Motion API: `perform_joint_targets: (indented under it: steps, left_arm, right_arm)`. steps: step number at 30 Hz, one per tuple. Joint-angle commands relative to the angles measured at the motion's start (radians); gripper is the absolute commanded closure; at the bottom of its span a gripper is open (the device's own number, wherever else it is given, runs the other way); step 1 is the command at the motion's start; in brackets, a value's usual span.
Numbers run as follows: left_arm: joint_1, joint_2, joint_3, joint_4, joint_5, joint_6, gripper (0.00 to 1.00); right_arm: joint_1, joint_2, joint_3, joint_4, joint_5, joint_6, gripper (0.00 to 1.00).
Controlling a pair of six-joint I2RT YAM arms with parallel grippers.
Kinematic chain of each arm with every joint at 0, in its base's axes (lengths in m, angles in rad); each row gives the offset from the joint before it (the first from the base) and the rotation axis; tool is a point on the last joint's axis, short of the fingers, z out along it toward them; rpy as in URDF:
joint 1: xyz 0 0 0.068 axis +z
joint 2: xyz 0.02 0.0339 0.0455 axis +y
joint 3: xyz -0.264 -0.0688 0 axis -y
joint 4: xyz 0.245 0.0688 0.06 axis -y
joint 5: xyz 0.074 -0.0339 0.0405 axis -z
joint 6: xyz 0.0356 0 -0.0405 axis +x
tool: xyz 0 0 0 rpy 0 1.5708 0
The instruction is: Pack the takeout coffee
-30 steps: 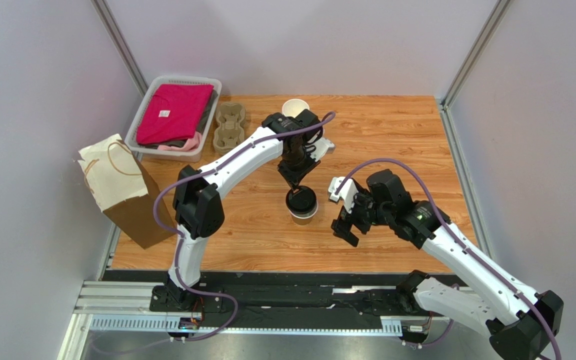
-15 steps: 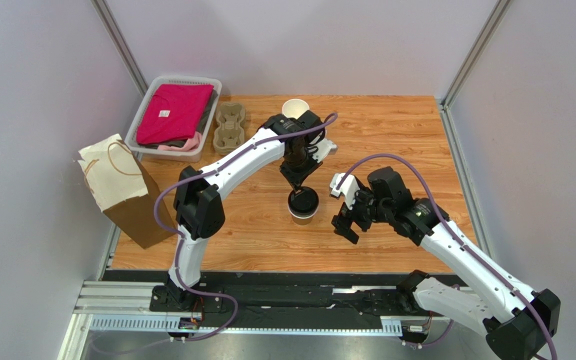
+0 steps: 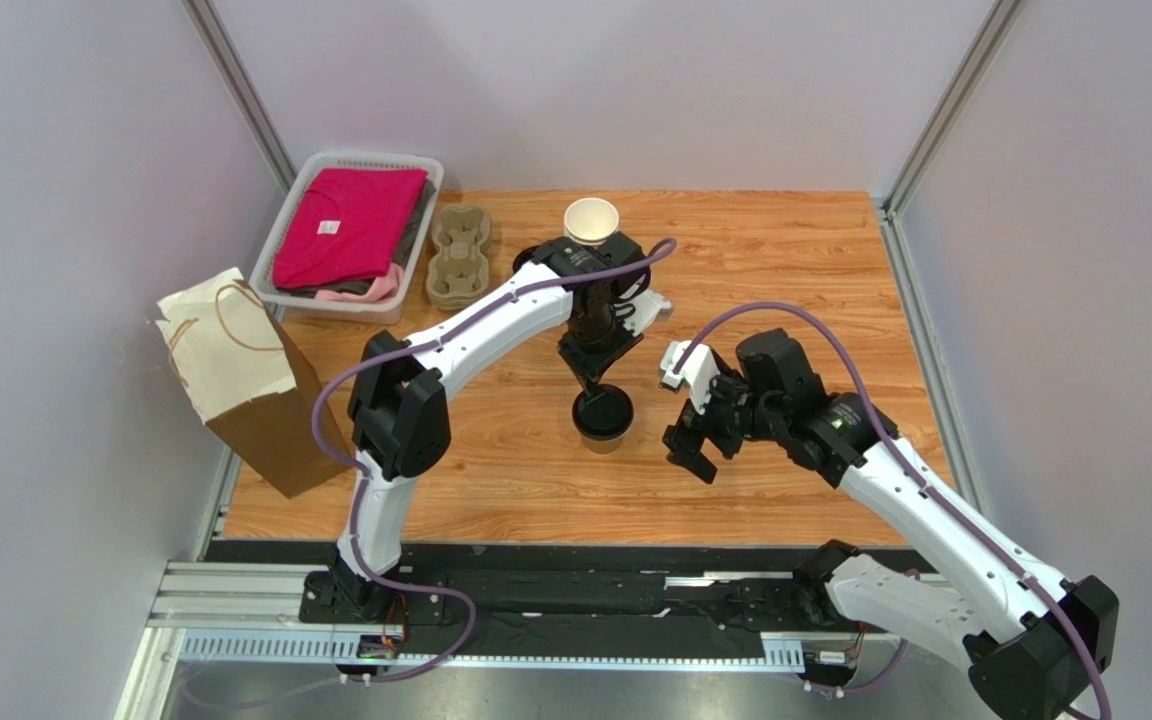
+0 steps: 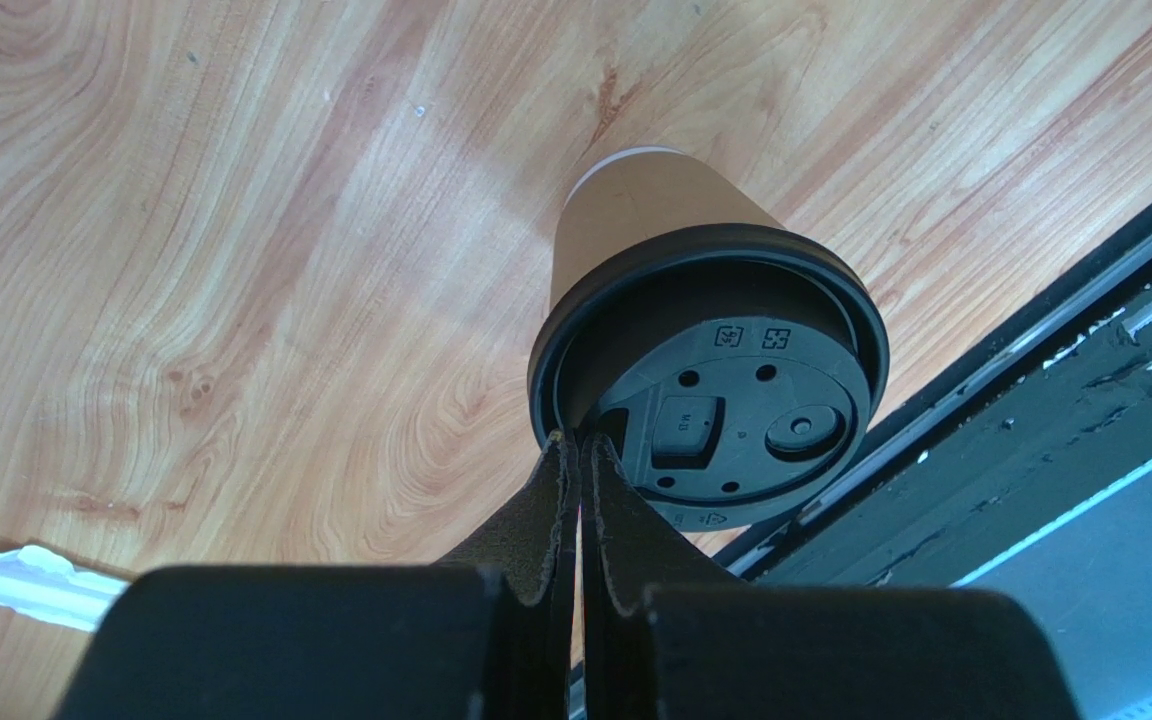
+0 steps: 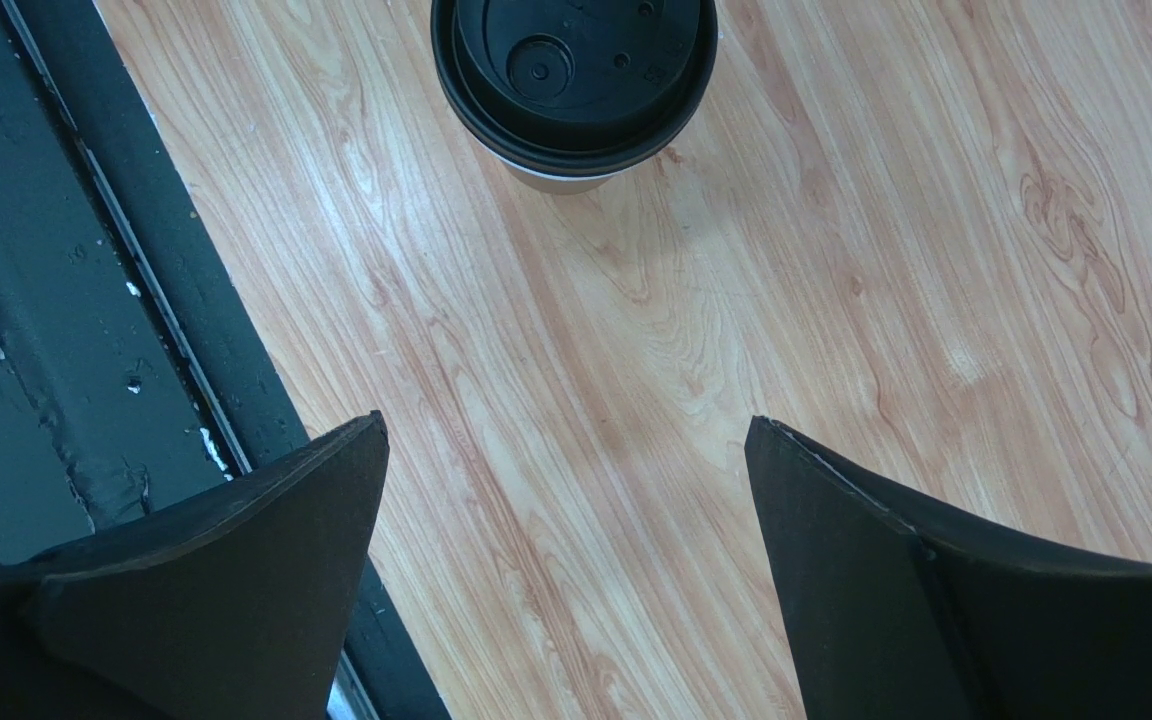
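- top external view: a wooden table (image 3: 778, 270) fills the floor of the booth, with both arms bolted at its near edge.
- left arm (image 3: 462, 323) reaches out over the middle of the table. the left gripper (image 3: 599, 387) points down at the takeout coffee, its jaws pressed flat together with nothing between them. in the left wrist view the left gripper (image 4: 579, 450) has its tips right at the rim of the black lid (image 4: 732, 390).
- right arm (image 3: 913, 495) stretches in from the near right corner. the right gripper (image 3: 695, 438) hangs just beside the cup on its right, jaws spread wide and holding nothing. the right wrist view shows the right gripper (image 5: 564, 435) over bare wood, apart from the cup.
- brown paper bag (image 3: 244, 390) stands on the table at its left edge, by the near left corner, mouth open.
- grey basket (image 3: 297, 188) sits at the far left corner with a folded pink cloth (image 3: 349, 225) on top.
- pulp cup carrier (image 3: 458, 251) lies just beside the basket, at the far edge.
- takeout coffee (image 3: 605, 423) stands upright near the middle of the table, lid on; seen too in the right wrist view (image 5: 575, 75).
- open paper cup (image 3: 591, 221) with a white rim stands at the far edge, behind the left arm.
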Motion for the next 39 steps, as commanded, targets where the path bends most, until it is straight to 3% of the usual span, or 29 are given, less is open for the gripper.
perform_joint_targets:
  steps: [1, 7, 21, 28, 29, 30, 31, 32, 33, 36, 38, 39]
  left_arm:
    - [-0.007, -0.003, 0.018, 0.020, 0.004, -0.020, 0.99]
    - [-0.007, -0.008, 0.027, 0.019, -0.002, -0.020, 0.94]
    - [-0.009, -0.030, 0.034, 0.000, 0.018, 0.017, 0.59]
    - [-0.007, -0.060, 0.078, -0.015, -0.008, 0.038, 0.54]
    - [-0.007, -0.069, 0.087, -0.015, -0.016, 0.043, 0.45]
    - [-0.007, -0.094, 0.090, -0.011, -0.017, 0.056, 0.44]
    - [-0.007, -0.109, 0.093, -0.008, -0.023, 0.061, 0.33]
    - [-0.004, -0.137, 0.098, -0.001, -0.028, 0.066, 0.32]
    - [-0.001, -0.151, 0.101, -0.001, -0.030, 0.072, 0.19]
    - [0.029, -0.195, 0.110, -0.006, -0.025, 0.064, 0.18]
    - [0.080, -0.232, 0.112, -0.011, 0.013, 0.035, 0.13]
    - [0.101, -0.247, 0.109, -0.008, 0.027, 0.026, 0.05]
  right_arm:
    - [-0.005, 0.006, 0.042, 0.041, -0.015, 0.007, 0.04]
    - [-0.005, 0.008, 0.043, 0.040, -0.012, 0.004, 0.04]
    - [-0.005, 0.021, 0.056, 0.049, -0.028, 0.002, 0.02]
    - [-0.005, 0.038, 0.083, 0.044, -0.051, -0.004, 0.01]
    - [-0.005, 0.046, 0.085, 0.044, -0.061, -0.007, 0.01]
    - [-0.005, 0.049, 0.092, 0.043, -0.075, -0.008, 0.01]
    - [-0.007, 0.053, 0.097, 0.043, -0.080, -0.007, 0.01]
    - [-0.005, 0.064, 0.102, 0.044, -0.084, -0.005, 0.01]
    - [-0.005, 0.069, 0.114, 0.043, -0.089, -0.002, 0.01]
    - [-0.005, 0.110, 0.173, 0.021, -0.106, 0.013, 0.01]
    - [-0.005, 0.142, 0.217, -0.031, -0.130, 0.015, 0.01]
    - [-0.005, 0.176, 0.243, -0.047, -0.161, 0.021, 0.01]
